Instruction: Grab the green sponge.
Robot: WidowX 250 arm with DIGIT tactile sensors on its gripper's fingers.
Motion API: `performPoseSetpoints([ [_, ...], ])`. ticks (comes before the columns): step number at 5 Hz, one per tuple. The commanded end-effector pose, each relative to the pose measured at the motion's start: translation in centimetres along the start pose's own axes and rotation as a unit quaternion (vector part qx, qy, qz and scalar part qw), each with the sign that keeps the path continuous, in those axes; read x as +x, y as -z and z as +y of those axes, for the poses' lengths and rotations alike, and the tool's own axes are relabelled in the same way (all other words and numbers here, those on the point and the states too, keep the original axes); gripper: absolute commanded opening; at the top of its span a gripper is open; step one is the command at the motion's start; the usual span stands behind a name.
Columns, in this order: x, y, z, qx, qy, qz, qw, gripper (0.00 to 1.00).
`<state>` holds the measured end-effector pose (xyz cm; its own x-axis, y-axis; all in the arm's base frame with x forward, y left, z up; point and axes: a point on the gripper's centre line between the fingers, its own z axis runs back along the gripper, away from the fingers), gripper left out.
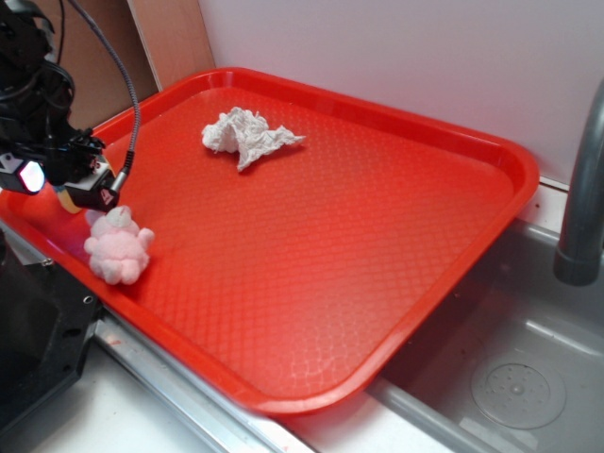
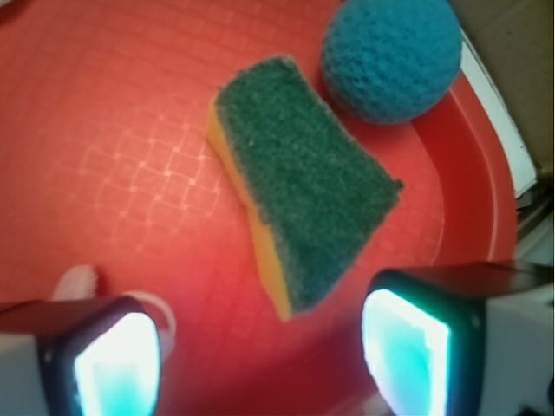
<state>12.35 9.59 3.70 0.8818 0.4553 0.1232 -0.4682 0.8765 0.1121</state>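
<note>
The green sponge (image 2: 299, 186) lay flat on the red tray (image 1: 377, 217), close to its raised rim, dark scouring face up with a yellow foam layer showing along one long edge. A teal ball (image 2: 390, 56) sat touching or just beside its far end; whether the two were joined could not be told. In the exterior view the sponge was almost wholly hidden behind the arm, at the tray's left edge.

It looked light, soft and compressible, so it would likely squash under pressure rather than slip; the scouring face seemed rough enough to give purchase. The best hold appeared to be across the narrower width, pinching the two long sides near the middle.

The end effector (image 2: 260, 351) hung above the sponge's near end with its fingers (image 2: 408, 347) spread apart and nothing between them, one finger on each side of that end. The arm reached in over the tray's left edge, pointing downward, just beside a pink plush toy (image 1: 118, 247). Crumpled white paper (image 1: 247, 134) lay well apart.
</note>
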Motion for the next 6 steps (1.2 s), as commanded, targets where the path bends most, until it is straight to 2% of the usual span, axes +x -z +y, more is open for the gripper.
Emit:
performPoseSetpoints([
  [1, 1.8, 1.7, 1.1, -0.012, 0.015, -0.003, 1.000, 1.00],
  [3, 2.2, 2.2, 2.4, -0.031, 0.000, 0.001, 1.000, 1.00],
  [4, 2.6, 1.8, 2.8, -0.041, -0.003, -0.012, 0.999, 1.00],
  [5, 3.1, 1.9, 2.7, -0.041, 0.005, -0.010, 0.999, 0.96],
  [6, 3.3, 2.1, 2.4, -0.038, 0.017, -0.006, 0.999, 0.00],
])
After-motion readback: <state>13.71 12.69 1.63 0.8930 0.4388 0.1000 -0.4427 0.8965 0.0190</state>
